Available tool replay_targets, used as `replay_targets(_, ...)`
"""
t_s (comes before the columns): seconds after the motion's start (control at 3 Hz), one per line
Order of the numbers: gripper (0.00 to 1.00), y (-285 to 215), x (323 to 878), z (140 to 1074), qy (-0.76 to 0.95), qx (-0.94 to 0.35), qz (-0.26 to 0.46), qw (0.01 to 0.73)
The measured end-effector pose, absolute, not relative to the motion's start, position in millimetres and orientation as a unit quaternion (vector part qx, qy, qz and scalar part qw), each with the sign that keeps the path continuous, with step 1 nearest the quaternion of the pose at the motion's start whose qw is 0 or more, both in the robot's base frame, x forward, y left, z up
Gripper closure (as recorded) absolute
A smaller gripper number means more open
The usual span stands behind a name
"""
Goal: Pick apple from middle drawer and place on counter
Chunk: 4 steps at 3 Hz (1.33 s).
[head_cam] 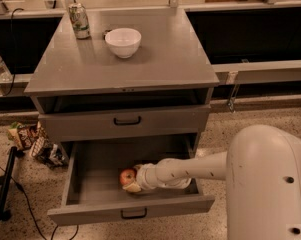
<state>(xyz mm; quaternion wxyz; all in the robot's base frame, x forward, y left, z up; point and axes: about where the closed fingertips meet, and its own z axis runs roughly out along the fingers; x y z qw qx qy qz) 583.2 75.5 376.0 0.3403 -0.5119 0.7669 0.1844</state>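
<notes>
Grey middle drawer [96, 176] stands open, gripper [132, 182] at the apple [126, 176], jaw state indeterminate; next: confirm grasp, lift clear to the counter [165, 59].

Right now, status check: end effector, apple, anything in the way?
The end effector is low inside the open drawer, at the apple. Apple not yet on counter. Bowl and can sit at counter's far left.

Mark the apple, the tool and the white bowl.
apple [126, 177], camera view: its red upper face, inside the middle drawer [90, 170].
tool [135, 179], camera view: its tip, in the middle drawer by the apple.
white bowl [123, 47], camera view: its outer wall, on the counter [162, 59].
</notes>
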Motion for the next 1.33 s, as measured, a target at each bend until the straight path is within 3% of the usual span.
replay_targets(0.33,0.85,73,578,380,0.765,-0.513,0.192,0.338)
replay_targets(0.67,1.00,67,578,389,0.767,-0.500,0.204,0.348)
replay_targets(1.33,1.00,23,594,475,0.745,-0.491,0.220,0.396)
